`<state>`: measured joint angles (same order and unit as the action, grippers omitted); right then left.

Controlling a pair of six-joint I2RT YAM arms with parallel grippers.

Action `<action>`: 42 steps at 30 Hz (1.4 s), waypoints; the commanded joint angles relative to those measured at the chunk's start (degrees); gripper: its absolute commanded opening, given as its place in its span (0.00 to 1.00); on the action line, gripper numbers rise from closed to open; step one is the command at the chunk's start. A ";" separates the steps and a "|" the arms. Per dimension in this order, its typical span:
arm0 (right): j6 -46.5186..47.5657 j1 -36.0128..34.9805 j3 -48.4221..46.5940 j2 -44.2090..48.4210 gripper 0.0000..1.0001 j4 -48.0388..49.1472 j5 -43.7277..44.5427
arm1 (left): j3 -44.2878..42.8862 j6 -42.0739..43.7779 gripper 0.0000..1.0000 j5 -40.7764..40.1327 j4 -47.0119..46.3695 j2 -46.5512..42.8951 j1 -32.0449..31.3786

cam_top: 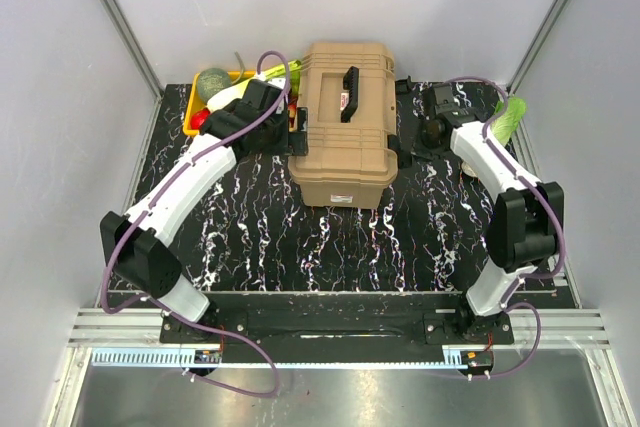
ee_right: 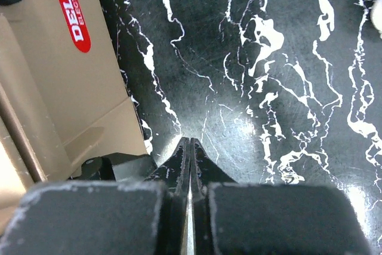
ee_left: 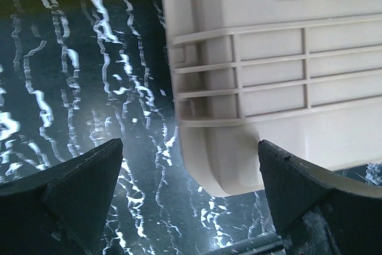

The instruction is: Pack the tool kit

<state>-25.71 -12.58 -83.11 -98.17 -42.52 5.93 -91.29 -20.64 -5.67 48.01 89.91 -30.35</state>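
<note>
Top view – kit: the large tan ribbed plastic toolbox (cam_top: 340, 152) is sitting mid-back on the black white-veined tabletop (cam_top: 330, 247), lid down, its black top handle (cam_top: 348, 94) facing up; no loose hand tools are showing.
Top view – long axis: it is running near to far, away from the arm bases, so the two long walls are facing left and right.
Top view – left gripper (cam_top: 272, 119): it is hanging just beside the left long wall, between that wall and the yellow plastic crate (cam_top: 188, 125); its black fingers are showing at the toolbox's left edge here.
Top view – right gripper (cam_top: 432, 132): it is hovering near the right long wall, seemingly a little further off than the left one.
Left wrist view – pincer: the fingers (ee_left: 77, 189) are standing wide apart and gripping nothing.
Left wrist view – bearing: the toolbox's rounded ribbed corner is lying ahead and to the right, above the gap; whether the right-hand finger is touching the wall is hard to tell.
Right wrist view – pincer: the fingers (ee_right: 179, 162) are pressing together on nothing, tips over bare tabletop.
Right wrist view – bearing: the toolbox, with its red label (ee_right: 68, 7), is lying to the left of the tips, beside them rather than ahead.
Judgement – nearer arm: the left one is looking better placed, with jaws already spread at the corner.
</note>
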 commanded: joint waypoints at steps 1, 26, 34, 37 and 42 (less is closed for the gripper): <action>2.95 -2.45 -3.63 -2.63 0.00 -2.56 0.04 | 1.72 -1.77 0.99 12.69 -5.91 -1.14 2.04; -2.48 -11.76 1.27 -10.91 0.00 20.70 -23.59 | 14.38 -0.45 0.88 31.77 -9.60 3.17 3.28; -10.75 -11.33 7.35 -3.53 0.00 22.07 -11.96 | 9.91 -0.98 0.87 29.94 -8.72 1.68 4.42; -12.60 -7.91 8.05 0.16 0.00 18.45 -6.20 | 5.52 -0.10 0.89 27.22 -8.20 0.97 6.00; -15.68 1.40 10.78 4.74 0.10 18.53 -5.76 | 0.32 -0.54 0.97 24.66 -9.77 -0.87 8.46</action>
<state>-35.57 -15.66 -72.14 -99.59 -28.42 1.39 -85.84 -20.99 18.96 40.49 90.28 -23.22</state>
